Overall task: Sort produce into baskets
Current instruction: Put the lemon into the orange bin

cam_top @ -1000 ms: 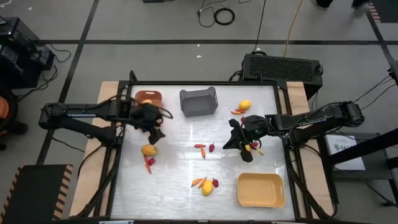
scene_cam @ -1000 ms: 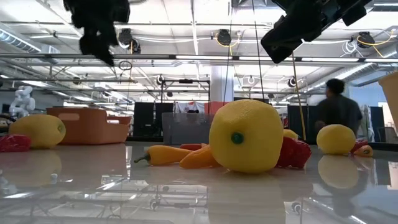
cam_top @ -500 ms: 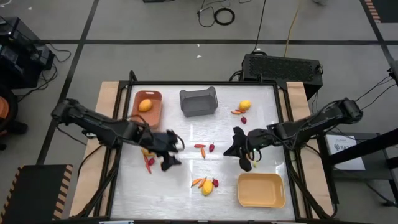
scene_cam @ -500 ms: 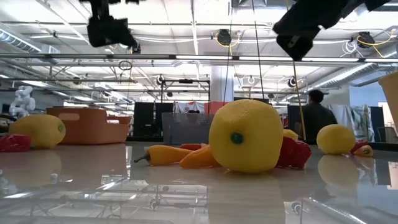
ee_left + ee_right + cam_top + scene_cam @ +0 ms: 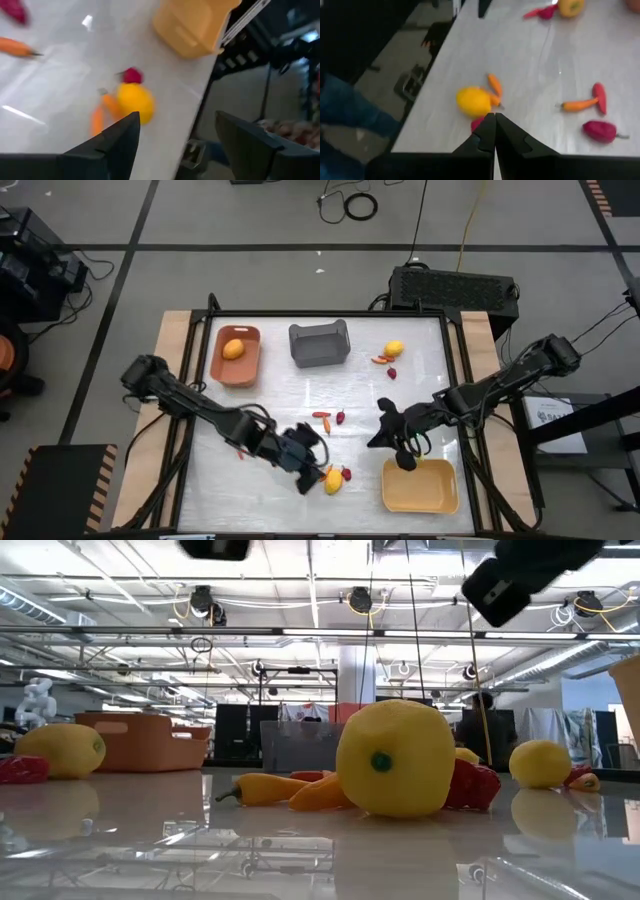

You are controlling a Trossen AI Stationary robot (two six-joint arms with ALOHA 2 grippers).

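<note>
A yellow fruit with orange peppers and a red berry beside it lies on the table near the front edge. My left gripper hovers just left of this cluster, open, with the fruit ahead of its fingers and untouched. My right gripper is shut, with nothing between its fingers. It hangs over the far left corner of the pale yellow basket. The orange basket holds one yellow fruit. The grey basket stands beside it.
A pepper and a berry lie mid-table. Another yellow fruit with red pieces lies at the far right. A further yellow fruit rests at the left beside a red piece. A person stands far behind.
My left gripper has swung from over the orange basket toward the table's near edge and right, ending beside the near fruit cluster; a yellow fruit now shows in that basket. My right gripper, still shut, has drifted toward the near edge, to the pale yellow basket.
</note>
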